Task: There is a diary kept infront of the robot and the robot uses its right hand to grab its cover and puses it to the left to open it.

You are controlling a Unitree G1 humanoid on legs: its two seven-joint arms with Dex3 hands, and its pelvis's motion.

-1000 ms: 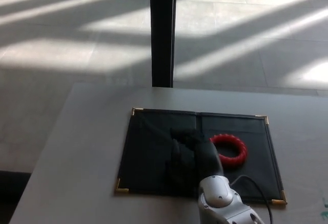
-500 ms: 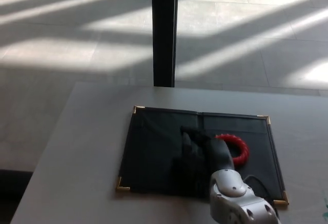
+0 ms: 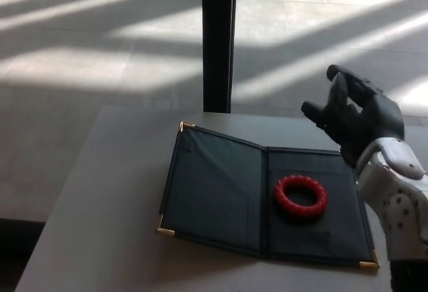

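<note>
The robot's black right hand [image 3: 354, 115] is raised above the far right side of the grey table [image 3: 100, 198], its thumb and two thick fingers spread apart and holding nothing; it touches no part of the book, which suits a hand that has no more pushing to do. Below and to its left lies the dark, flat diary with small brass corner pieces [image 3: 264, 202], spread open on the table with the spine running front to back near its middle. The left-hand cover [image 3: 214, 195] lies out to the left, as the task asks, though its near edge seems to sit a little off the table rather than quite flat, so it may not be fully settled. On the right-hand inner page rests a red ridged ring [image 3: 301, 196], close beside the spine and well clear of the hand; lying there, it would help weigh that side down. The left hand is not in view. Beyond the table a dark upright post [image 3: 219, 38] stands on the tiled, sunlit floor. Judged from how things lie, the opening looks complete.
</note>
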